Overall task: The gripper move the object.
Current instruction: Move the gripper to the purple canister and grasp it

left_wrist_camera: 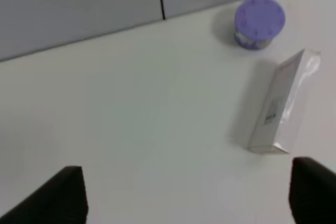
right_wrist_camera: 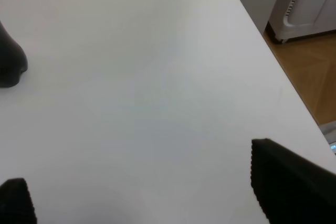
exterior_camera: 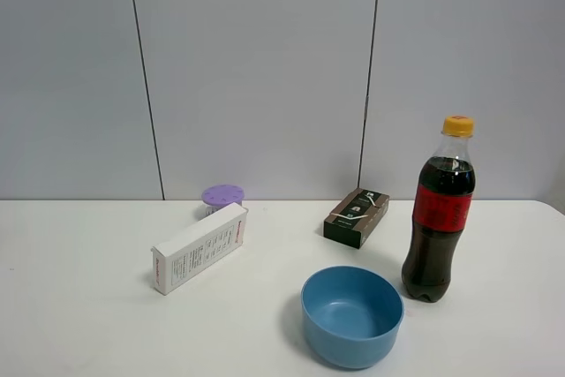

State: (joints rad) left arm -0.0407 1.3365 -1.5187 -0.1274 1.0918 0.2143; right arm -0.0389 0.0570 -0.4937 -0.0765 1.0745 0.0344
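Note:
The lavender-purple tub (exterior_camera: 222, 197) with a dimpled lid stands at the back of the white table, just behind the far end of a white carton (exterior_camera: 199, 247). In the left wrist view the tub (left_wrist_camera: 259, 22) is far ahead near the wall, with the carton (left_wrist_camera: 283, 103) beside it. My left gripper (left_wrist_camera: 191, 195) is open and empty, its black fingertips (left_wrist_camera: 71, 195) wide apart, well short of the tub. My right gripper (right_wrist_camera: 152, 192) is open and empty over bare table. Neither arm shows in the exterior high view.
A blue bowl (exterior_camera: 351, 315) sits at the front centre. A cola bottle (exterior_camera: 439, 218) stands to its right; its base shows in the right wrist view (right_wrist_camera: 8, 56). A dark small box (exterior_camera: 357, 217) lies behind the bowl. The table's right edge (right_wrist_camera: 283, 85) drops to the floor.

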